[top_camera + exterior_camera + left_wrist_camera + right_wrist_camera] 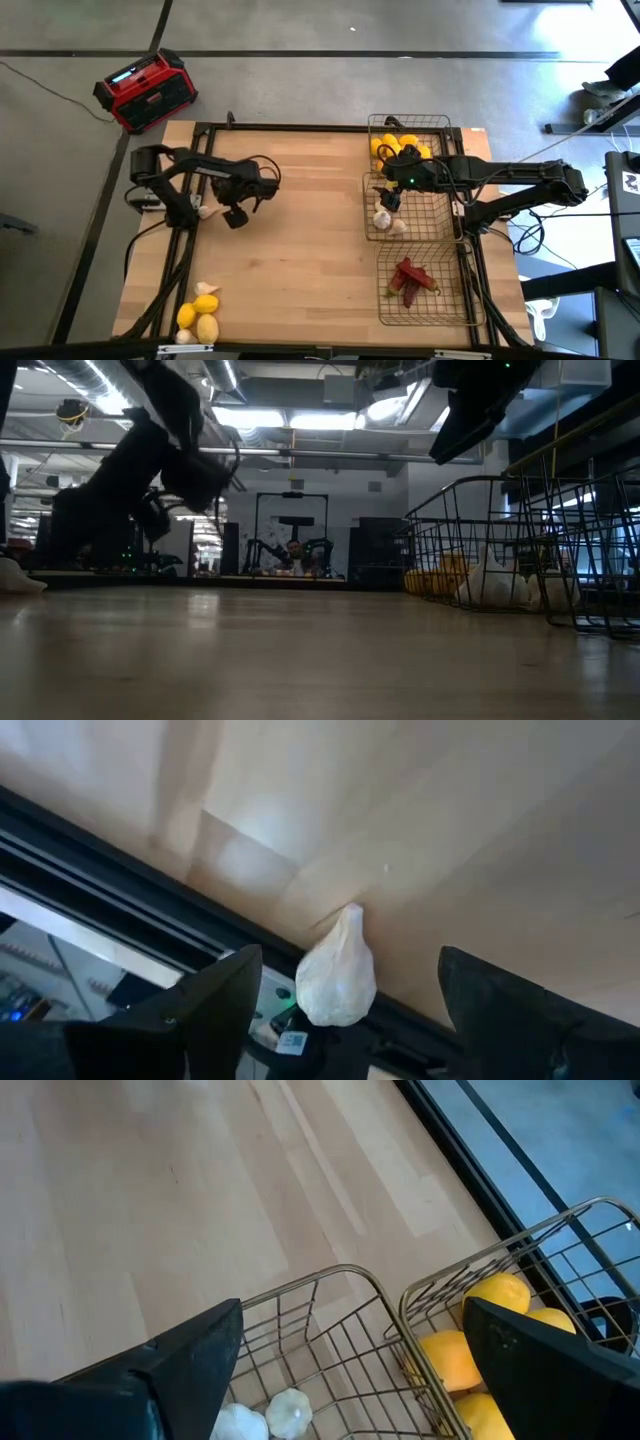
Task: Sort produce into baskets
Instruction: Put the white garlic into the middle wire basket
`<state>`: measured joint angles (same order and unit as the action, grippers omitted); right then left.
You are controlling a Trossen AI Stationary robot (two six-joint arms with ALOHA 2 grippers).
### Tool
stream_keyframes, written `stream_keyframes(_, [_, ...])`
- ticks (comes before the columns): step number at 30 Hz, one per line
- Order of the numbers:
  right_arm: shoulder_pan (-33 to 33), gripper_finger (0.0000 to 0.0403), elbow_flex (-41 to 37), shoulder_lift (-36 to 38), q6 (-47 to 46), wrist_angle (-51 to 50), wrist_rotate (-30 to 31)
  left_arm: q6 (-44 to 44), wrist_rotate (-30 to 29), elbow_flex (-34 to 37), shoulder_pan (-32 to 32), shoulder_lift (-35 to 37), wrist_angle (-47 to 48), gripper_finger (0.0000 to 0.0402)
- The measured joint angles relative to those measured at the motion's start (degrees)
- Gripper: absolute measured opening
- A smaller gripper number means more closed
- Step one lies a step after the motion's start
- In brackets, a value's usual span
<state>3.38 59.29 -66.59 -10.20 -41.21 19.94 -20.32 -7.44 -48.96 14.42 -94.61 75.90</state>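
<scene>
A white garlic bulb [335, 982] lies on the wooden table next to the black frame rail at the left edge; the high view shows the same garlic bulb [207, 211]. My left gripper [345, 1020] tips down over it, open, one finger on each side and a gap to both. More produce lies at the near left corner: lemons [198, 318] and a garlic bulb [208, 289]. Three wire baskets stand along the right: the far basket [440, 125] with lemons, the middle basket [430, 215] with garlic [290, 1410], the near basket [445, 300] with chili peppers [410, 278]. My right gripper [388, 197] hangs open above the middle basket.
Black frame rails [190, 250] run along the table's edges. A red-and-black radio [145, 90] sits on the floor beyond the far left corner. Bare wood [300, 230] spreads between the left arm and the baskets.
</scene>
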Motion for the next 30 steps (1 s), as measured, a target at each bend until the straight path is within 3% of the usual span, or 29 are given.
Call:
stream_keyframes(8, [0.0,0.0372,0.02,0.0,0.0,0.58,0.0,1.64,2.38,6.13,2.07,-1.81,-3.62,0.03])
stream_keyframes(12, [0.0,0.0372,0.02,0.0,0.02,1.1,0.0,3.23,2.47,7.86,2.52,-1.81,-6.09,0.0281])
stream_keyframes(30, [0.0,0.0372,0.02,0.0,0.02,1.25,0.0,8.43,2.83,9.39,2.48,-1.74,-10.59,0.0068])
